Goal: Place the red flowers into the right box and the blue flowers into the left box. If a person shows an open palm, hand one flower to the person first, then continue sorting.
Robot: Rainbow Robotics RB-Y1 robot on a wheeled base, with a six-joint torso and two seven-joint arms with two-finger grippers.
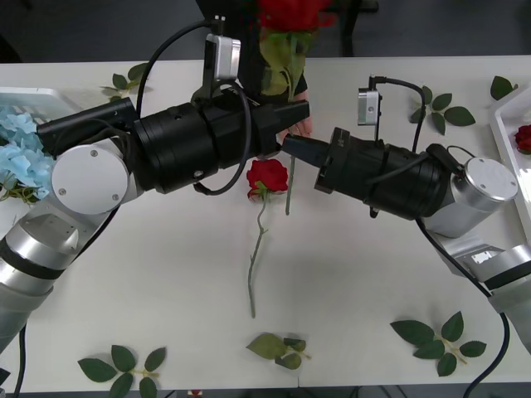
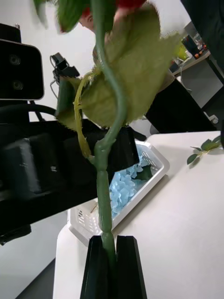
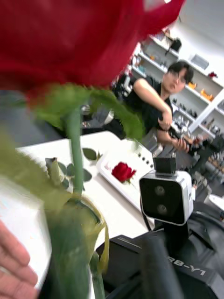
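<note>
The black fingers of the right gripper are pinched on the green stem of a red rose, which is held upright above the table's far side, its head at the top edge of the front view. The left gripper is beside that stem; it is partly open. A person's hand is seen near the stem, possibly touching it. A second rose lies on the table between the arms. Blue flowers lie in the left box, and a rose in the right box.
</note>
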